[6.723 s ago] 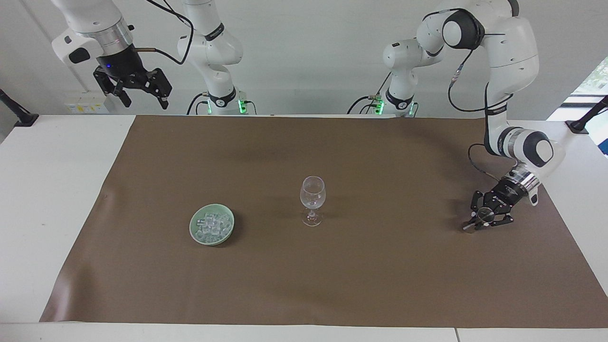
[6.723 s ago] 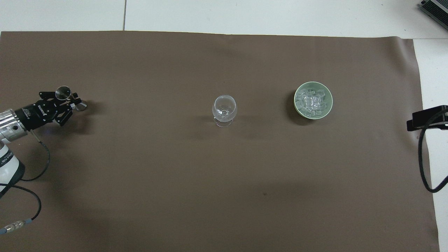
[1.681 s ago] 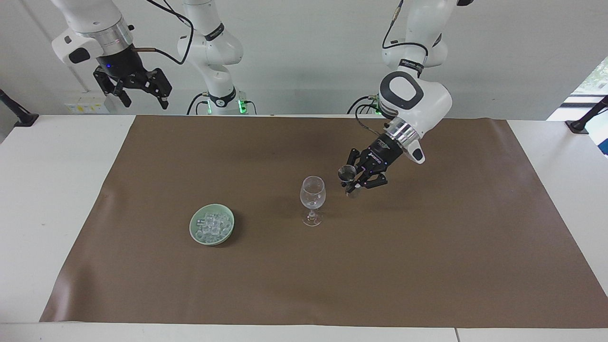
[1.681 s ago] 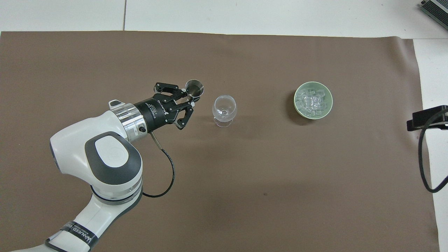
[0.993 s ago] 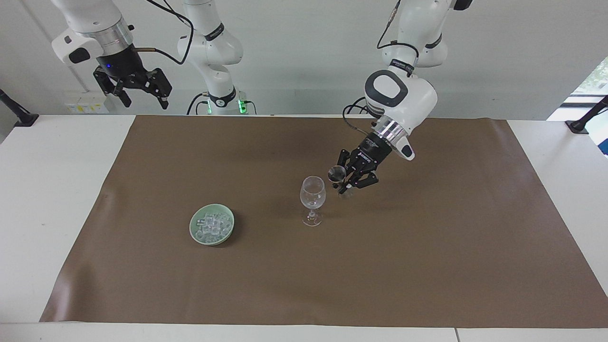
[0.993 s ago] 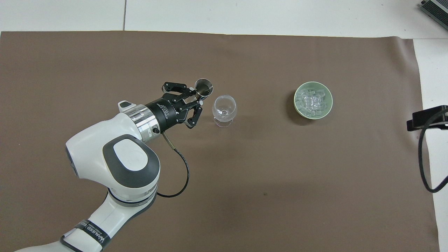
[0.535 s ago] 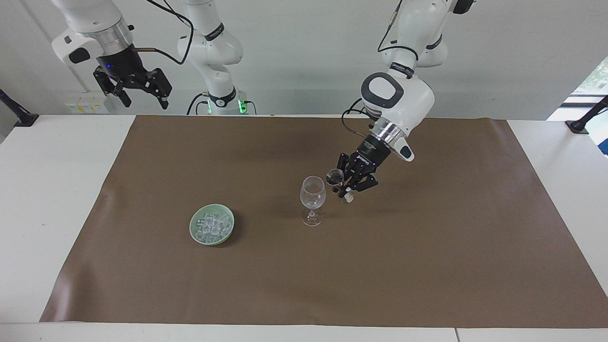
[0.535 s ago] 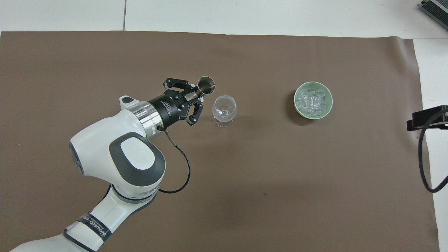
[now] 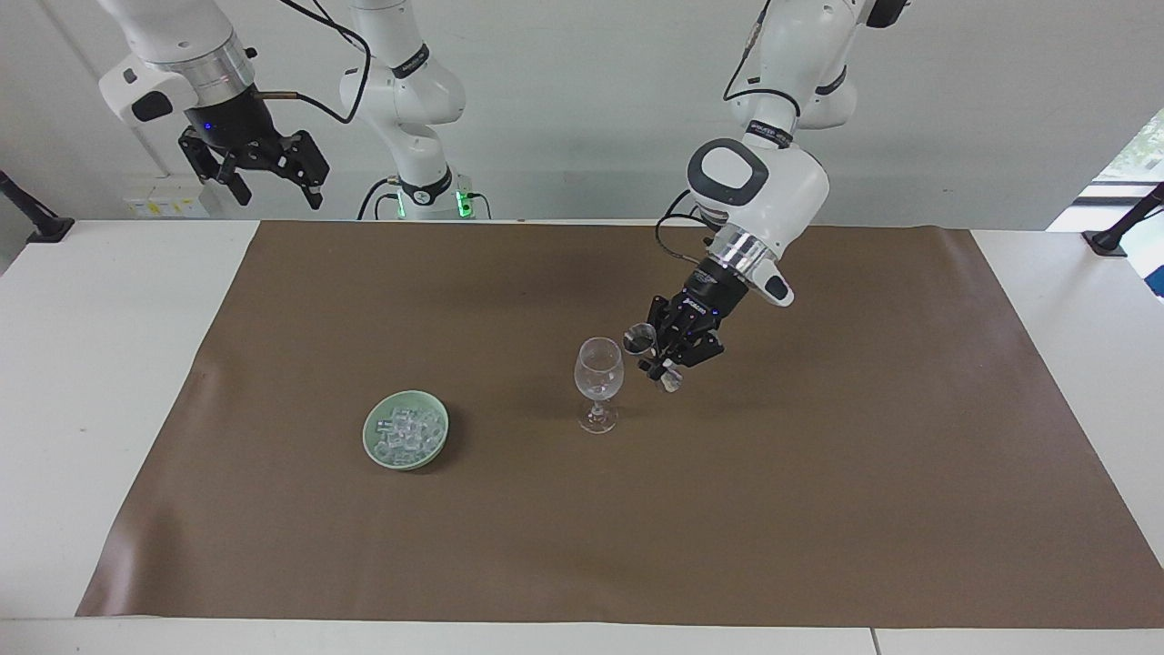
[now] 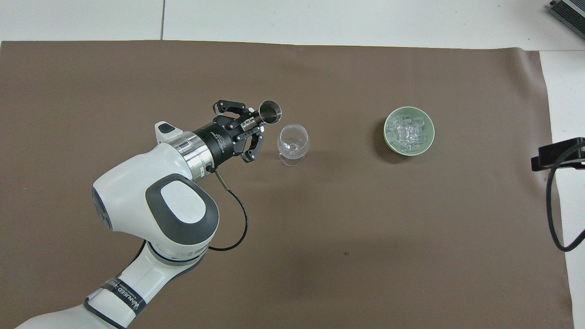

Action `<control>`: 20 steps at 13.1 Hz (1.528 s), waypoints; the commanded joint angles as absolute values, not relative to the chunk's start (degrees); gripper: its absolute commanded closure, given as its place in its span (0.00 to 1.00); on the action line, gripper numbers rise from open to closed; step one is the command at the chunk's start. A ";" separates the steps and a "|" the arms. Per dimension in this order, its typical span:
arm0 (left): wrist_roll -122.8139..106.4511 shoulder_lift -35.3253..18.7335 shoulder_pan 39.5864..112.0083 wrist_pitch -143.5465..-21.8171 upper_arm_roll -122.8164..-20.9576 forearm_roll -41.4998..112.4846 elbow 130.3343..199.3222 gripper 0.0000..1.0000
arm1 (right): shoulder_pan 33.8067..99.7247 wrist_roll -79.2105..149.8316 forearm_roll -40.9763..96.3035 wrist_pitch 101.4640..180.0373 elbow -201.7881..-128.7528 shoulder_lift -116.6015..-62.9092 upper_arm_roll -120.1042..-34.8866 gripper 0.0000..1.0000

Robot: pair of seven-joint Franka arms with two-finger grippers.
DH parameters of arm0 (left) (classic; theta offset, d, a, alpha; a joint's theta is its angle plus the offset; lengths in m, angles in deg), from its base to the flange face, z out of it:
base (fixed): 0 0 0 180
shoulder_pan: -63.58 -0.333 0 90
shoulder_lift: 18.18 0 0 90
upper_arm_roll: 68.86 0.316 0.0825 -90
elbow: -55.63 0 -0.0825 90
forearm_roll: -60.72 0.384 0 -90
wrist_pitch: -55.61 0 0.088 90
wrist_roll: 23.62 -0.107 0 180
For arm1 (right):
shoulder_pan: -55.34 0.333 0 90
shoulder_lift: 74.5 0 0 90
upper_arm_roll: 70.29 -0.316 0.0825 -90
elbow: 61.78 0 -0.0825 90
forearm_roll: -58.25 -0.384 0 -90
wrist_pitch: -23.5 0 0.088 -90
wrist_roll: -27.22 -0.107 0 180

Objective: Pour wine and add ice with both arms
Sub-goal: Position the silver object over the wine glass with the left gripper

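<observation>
An upright clear wine glass [image 9: 599,382] [image 10: 293,142] stands mid-mat. My left gripper [image 9: 659,357] [image 10: 251,124] hangs just beside its bowl, toward the left arm's end, shut on a small metal jigger [image 9: 641,339] [image 10: 269,112]. The jigger is tilted, its open mouth close to the glass rim. No wine shows in the glass or the jigger. The ice [image 9: 406,429] [image 10: 406,132] is heaped in a green bowl [image 9: 375,444] [image 10: 386,137] toward the right arm's end. My right gripper [image 9: 255,168] waits open, high over the table edge at that end.
A brown mat [image 9: 818,509] [image 10: 365,251] covers most of the white table [image 9: 91,364]. Black clamp mounts [image 9: 36,223] sit at the table's corners by the robots. A black fitting with a cable [image 10: 557,153] shows at the overhead view's edge.
The left gripper has come much closer to the wine glass and turned the jigger's mouth more toward the rim. The right arm, glass and bowl have not moved.
</observation>
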State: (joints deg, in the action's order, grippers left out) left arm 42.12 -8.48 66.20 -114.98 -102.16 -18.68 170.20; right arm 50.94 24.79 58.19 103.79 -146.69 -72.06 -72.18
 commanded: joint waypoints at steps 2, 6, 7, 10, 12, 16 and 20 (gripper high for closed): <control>39.05 -7.90 65.87 -118.41 -104.10 -17.94 170.15 1.00 | 50.68 25.73 57.11 102.69 -146.24 -72.04 -72.14 0.00; 36.85 -7.81 65.95 -121.13 -105.59 -17.94 170.41 1.00 | 50.68 25.73 57.11 102.69 -146.07 -72.04 -72.14 0.00; 36.50 -7.81 65.95 -121.22 -105.60 -17.95 170.42 1.00 | 50.68 25.73 57.11 102.69 -146.07 -72.04 -72.14 0.00; 35.09 -7.37 66.04 -122.89 -106.30 -17.95 170.50 1.00 | 50.68 25.73 57.11 102.69 -146.07 -72.04 -72.14 0.00; 33.95 -7.28 66.04 -123.07 -106.39 -17.95 170.85 1.00 | 50.68 25.73 57.11 102.69 -146.07 -72.04 -72.14 0.00; 31.49 -6.93 66.22 -125.00 -107.35 -18.03 171.47 1.00 | 50.68 25.73 57.11 102.69 -146.07 -72.04 -72.14 0.00; 29.29 -6.93 66.22 -127.19 -107.71 -18.03 171.38 1.00 | 50.68 25.73 57.11 102.69 -146.07 -72.04 -72.14 0.00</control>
State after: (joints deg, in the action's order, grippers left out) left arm 30.47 -6.89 66.23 -124.75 -107.18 -18.67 171.16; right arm 50.94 24.79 58.19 103.79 -146.68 -72.06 -72.18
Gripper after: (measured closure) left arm 0.784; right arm 0.000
